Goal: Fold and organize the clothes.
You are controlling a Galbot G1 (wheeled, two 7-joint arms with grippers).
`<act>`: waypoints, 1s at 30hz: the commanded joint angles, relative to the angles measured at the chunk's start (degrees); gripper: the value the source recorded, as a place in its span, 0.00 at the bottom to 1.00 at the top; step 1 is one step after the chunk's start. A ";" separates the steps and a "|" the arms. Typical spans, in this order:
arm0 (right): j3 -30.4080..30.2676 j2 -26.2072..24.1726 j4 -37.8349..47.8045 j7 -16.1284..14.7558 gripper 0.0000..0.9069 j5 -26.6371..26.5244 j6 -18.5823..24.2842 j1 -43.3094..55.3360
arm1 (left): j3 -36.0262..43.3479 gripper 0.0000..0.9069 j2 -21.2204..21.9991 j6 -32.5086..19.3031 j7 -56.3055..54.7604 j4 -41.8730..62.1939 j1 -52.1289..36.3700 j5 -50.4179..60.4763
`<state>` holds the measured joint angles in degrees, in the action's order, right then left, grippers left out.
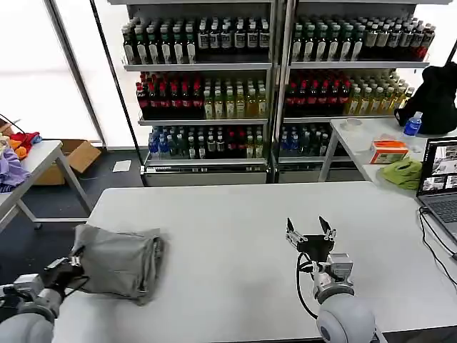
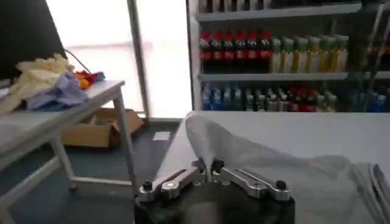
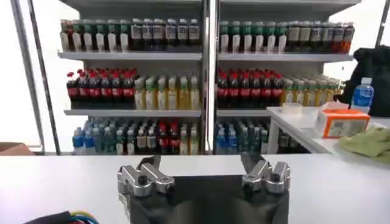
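Observation:
A light grey shirt [image 1: 121, 261] lies folded in a thick bundle at the left front of the white table [image 1: 235, 214]. My left gripper [image 1: 75, 266] is at the bundle's left edge, shut on a fold of the grey shirt [image 2: 256, 161] that rises between its fingertips [image 2: 208, 165]. My right gripper [image 1: 310, 230] stands open over bare table right of centre, fingers [image 3: 149, 164] wide apart with nothing between them.
A laptop [image 1: 441, 179] and cables lie at the table's right edge. A side table at the right holds a lime-green bundle [image 1: 402, 173] and an orange box [image 1: 389, 151]. Another table [image 1: 28, 168] at the left carries purple cloth. Drink shelves [image 1: 271, 86] stand behind.

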<state>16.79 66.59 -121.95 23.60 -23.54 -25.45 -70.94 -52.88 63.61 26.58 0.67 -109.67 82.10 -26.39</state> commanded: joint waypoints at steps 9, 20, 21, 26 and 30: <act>0.56 0.37 0.42 -0.05 1.00 0.15 0.32 -0.56 | -5.60 0.00 -8.99 1.65 -0.12 -5.36 0.48 0.88; 2.48 0.55 0.58 0.02 1.00 1.27 -0.12 -1.09 | 12.61 0.00 -1.00 5.93 -6.83 -22.18 3.36 -1.40; 2.70 0.61 0.55 0.05 1.00 1.62 -0.16 -1.25 | 16.27 0.00 -0.21 6.24 -7.50 -23.25 2.79 -1.01; 2.73 2.57 -1.09 0.58 1.00 5.19 -1.20 -2.55 | 33.37 0.00 4.01 6.43 -8.83 -22.16 -0.95 4.17; 2.54 4.45 -2.19 0.88 1.00 7.28 -1.82 -3.33 | 42.04 0.00 6.45 5.78 -8.70 -14.03 -5.74 7.25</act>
<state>19.05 68.23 -122.38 23.99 -20.74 -26.25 -73.05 -36.36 63.85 31.59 -5.37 -126.09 82.59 -24.55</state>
